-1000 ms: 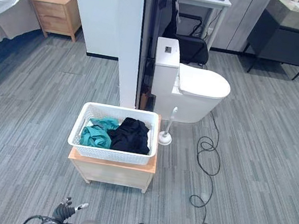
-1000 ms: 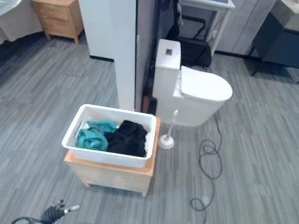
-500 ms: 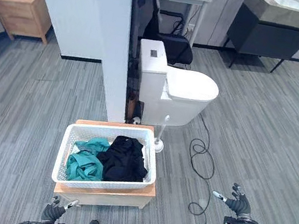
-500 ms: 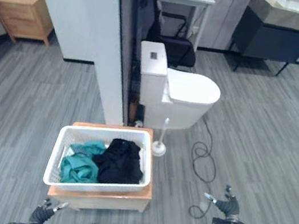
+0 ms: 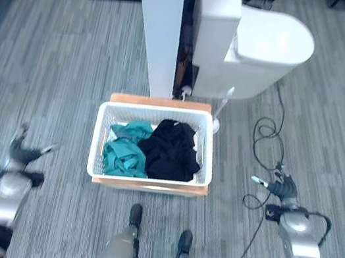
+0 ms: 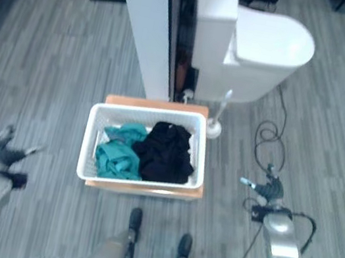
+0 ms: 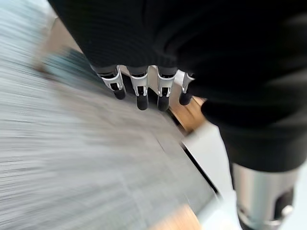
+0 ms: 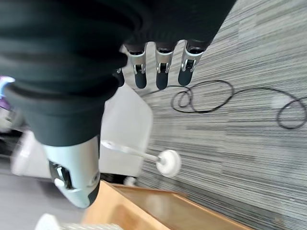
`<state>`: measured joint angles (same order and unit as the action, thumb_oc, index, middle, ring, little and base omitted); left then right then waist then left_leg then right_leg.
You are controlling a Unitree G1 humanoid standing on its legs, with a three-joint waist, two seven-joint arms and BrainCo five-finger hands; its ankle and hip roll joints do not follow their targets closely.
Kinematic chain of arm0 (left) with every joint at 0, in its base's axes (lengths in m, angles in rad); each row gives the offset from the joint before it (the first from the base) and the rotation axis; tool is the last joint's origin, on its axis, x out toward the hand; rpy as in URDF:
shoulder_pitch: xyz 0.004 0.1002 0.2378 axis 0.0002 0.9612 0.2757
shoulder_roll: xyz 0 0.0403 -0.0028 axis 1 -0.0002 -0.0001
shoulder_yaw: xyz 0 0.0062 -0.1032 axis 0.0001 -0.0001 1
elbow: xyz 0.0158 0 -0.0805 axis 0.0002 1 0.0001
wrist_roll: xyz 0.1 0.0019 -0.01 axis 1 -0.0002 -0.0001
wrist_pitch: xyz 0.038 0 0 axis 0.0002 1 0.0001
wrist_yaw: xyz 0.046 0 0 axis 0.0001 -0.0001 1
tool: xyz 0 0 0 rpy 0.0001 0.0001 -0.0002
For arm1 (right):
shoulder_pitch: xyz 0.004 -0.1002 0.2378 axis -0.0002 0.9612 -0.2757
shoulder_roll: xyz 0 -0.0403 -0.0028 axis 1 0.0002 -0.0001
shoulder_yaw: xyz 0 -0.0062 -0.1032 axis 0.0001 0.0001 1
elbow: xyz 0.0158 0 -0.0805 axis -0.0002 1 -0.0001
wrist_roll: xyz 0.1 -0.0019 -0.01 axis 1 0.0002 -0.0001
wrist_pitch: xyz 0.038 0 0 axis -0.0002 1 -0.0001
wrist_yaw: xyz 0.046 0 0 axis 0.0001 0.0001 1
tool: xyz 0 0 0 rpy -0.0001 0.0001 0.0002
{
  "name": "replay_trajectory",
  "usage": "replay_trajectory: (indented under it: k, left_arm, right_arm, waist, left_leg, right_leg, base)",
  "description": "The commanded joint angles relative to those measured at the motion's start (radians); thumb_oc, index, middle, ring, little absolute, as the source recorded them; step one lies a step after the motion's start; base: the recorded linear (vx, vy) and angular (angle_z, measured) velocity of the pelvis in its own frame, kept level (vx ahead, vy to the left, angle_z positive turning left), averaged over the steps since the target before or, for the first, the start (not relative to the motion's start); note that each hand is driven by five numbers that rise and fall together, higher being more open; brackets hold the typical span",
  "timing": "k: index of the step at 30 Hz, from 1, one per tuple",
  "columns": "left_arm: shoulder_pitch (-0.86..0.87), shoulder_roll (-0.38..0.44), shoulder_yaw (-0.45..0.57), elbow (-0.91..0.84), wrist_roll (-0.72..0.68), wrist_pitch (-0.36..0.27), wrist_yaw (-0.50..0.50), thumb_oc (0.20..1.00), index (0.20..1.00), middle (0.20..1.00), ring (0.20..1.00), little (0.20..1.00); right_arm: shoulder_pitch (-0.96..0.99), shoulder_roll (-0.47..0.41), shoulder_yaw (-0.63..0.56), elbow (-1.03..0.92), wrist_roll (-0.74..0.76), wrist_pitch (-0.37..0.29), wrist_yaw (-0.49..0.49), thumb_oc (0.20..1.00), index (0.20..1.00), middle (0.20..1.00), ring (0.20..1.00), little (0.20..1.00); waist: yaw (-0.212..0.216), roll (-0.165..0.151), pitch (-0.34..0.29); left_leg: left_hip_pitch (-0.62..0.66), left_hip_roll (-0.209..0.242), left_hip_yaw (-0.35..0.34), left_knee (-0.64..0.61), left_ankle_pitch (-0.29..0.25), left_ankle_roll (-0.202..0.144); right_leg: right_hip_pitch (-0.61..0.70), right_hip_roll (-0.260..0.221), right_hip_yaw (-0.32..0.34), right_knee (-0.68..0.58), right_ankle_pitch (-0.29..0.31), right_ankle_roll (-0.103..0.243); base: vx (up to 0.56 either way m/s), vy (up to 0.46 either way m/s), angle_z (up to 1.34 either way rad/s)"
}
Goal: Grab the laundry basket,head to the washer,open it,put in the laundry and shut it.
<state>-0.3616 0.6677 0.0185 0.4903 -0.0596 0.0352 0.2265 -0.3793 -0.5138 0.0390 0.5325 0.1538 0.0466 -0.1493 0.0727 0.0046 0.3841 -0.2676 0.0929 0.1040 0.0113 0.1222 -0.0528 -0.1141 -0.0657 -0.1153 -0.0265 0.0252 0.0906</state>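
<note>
L hand [image 5: 23, 152] hangs low over the grey floor [image 5: 70, 64], well apart from the basket, on its left side. Fingers straight and relaxed, thumb out to the side, holding nothing; own wrist view shows the fingers [image 7: 140, 88] in a straight row w/ floor past them.

Laundry basket [image 5: 104, 131]: white, perforated walls, sits on a low wooden stand [image 5: 149, 184] at centre, directly ahead of the robot. Not touched by either hand. Inside, L half: teal garment [image 5: 121, 155], bunched. R half: black garment [image 5: 169, 151], heaped, touching the teal one.

Behind the stand: white partition wall [image 5: 157, 26], its end just above the middle of the basket's far edge. Just R of the wall, a white toilet [image 5: 267, 45], lid down, tank toward the wall. Toilet brush [image 5: 219, 110] in its white holder stands on the floor beside the stand's far R corner, in front of the toilet.

R hand [image 5: 282, 187] low over the floor, R of the basket, apart from it. Fingers straight, loosely spread, thumb pointing toward the basket, nothing held. R wrist view: fingers [image 8: 164, 72] extended in a row, w/ the brush [image 8: 163, 160] and stand corner [image 8: 144, 206] past them.
</note>
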Motion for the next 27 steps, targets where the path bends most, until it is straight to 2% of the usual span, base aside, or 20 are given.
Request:
replay_trajectory:
  k: [1,2,8,11,23,27]
  left_arm:
    - [-0.09,0.017,-0.051,0.065,0.057,0.034,-0.011,1.0,1.0,1.0,1.0,1.0]
    - [-0.195,0.028,-0.107,0.112,0.072,0.061,-0.006,1.0,1.0,1.0,1.0,1.0]
    - [-0.414,0.01,-0.233,0.284,0.098,0.1,0.021,1.0,1.0,1.0,1.0,1.0]
    - [-0.464,-0.011,-0.267,0.354,0.087,0.098,0.029,1.0,1.0,1.0,1.0,1.0]
    - [-0.432,-0.06,-0.301,0.371,0.021,0.104,0.028,1.0,1.0,1.0,1.0,1.0]
    - [-0.504,-0.126,-0.393,0.532,-0.037,0.092,0.017,1.0,1.0,1.0,1.0,1.0]
  right_arm:
    - [-0.044,-0.021,0.031,-0.022,0.045,-0.011,-0.053,1.0,1.0,1.0,1.0,1.0]
    - [-0.09,-0.023,0.06,-0.002,0.054,-0.001,-0.061,1.0,1.0,1.0,1.0,1.0]
    - [-0.181,-0.006,0.126,0.006,0.076,0.004,-0.082,1.0,1.0,1.0,1.0,1.0]
    - [-0.212,0.002,0.147,0.005,0.076,0.003,-0.094,1.0,1.0,1.0,1.0,1.0]
    - [-0.269,0.001,0.185,0.053,0.056,0.035,-0.108,1.0,1.0,1.0,1.0,1.0]
    - [-0.425,0.044,0.265,0.125,0.101,0.043,-0.116,1.0,1.0,1.0,1.0,1.0]
  waist:
    - [0.002,-0.044,-0.033]
    - [0.001,-0.044,-0.016]
    - [-0.002,-0.045,0.031]
    - [0.001,-0.044,0.046]
    - [0.009,-0.026,0.064]
    - [0.009,-0.021,0.084]
  left_leg:
    - [-0.026,0.07,-0.027,0.116,-0.107,-0.056]
    - [-0.041,0.07,-0.031,0.114,-0.1,-0.057]
    - [-0.068,0.069,-0.037,0.123,-0.093,-0.059]
    - [-0.071,0.07,-0.037,0.121,-0.09,-0.06]
    - [-0.074,0.065,-0.041,0.117,-0.084,-0.062]
    - [-0.081,0.064,-0.044,0.113,-0.074,-0.066]
  right_leg:
    - [-0.083,-0.126,-0.052,0.028,0.05,0.047]
    - [-0.095,-0.128,-0.057,0.03,0.052,0.048]
    - [-0.122,-0.135,-0.064,0.041,0.059,0.048]
    - [-0.128,-0.137,-0.066,0.039,0.064,0.049]
    - [-0.129,-0.141,-0.074,0.038,0.069,0.049]
    - [-0.145,-0.141,-0.072,0.041,0.078,0.052]
  base:
    - [-0.12,-0.001,0.08]
    - [-0.08,-0.002,0.12]
    - [-0.06,0.001,0.05]
    - [-0.03,0.012,0.04]
    - [0.0,0.0,0.0]
    - [0.0,0.01,0.02]
